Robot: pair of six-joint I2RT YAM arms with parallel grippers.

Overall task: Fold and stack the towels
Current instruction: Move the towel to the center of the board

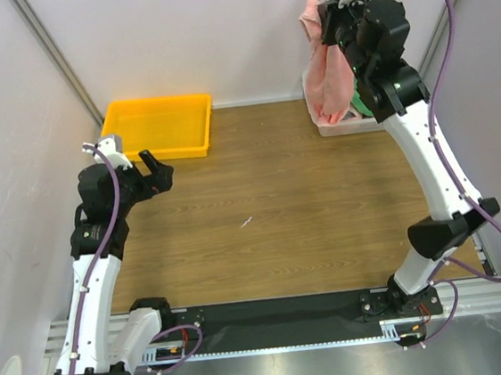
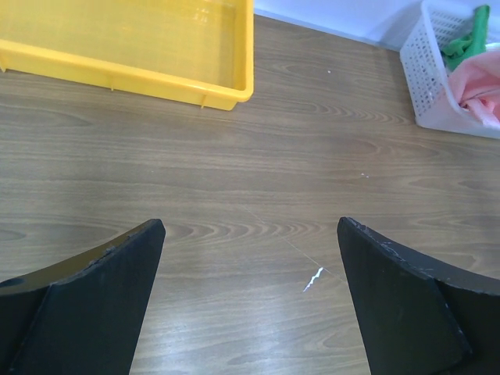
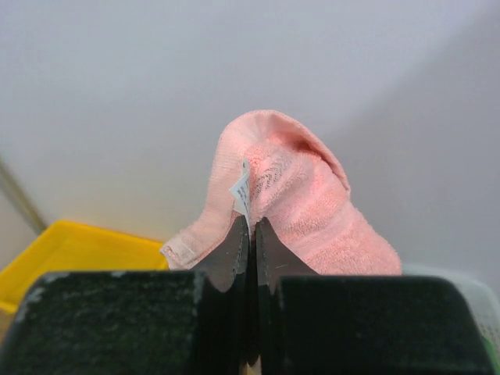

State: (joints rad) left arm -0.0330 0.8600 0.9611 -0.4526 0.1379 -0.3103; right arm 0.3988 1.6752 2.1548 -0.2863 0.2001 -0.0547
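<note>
My right gripper is raised high at the back right and is shut on a pink towel. The towel hangs down from it into the white basket. In the right wrist view the towel bunches over my closed fingertips, with a white label beside them. A green towel lies in the basket next to the pink towel's lower end. My left gripper is open and empty, held above the wooden table at the left.
A yellow tray sits at the back left of the table; it also shows in the left wrist view. A small white scrap lies mid-table. Grey walls close the back and sides.
</note>
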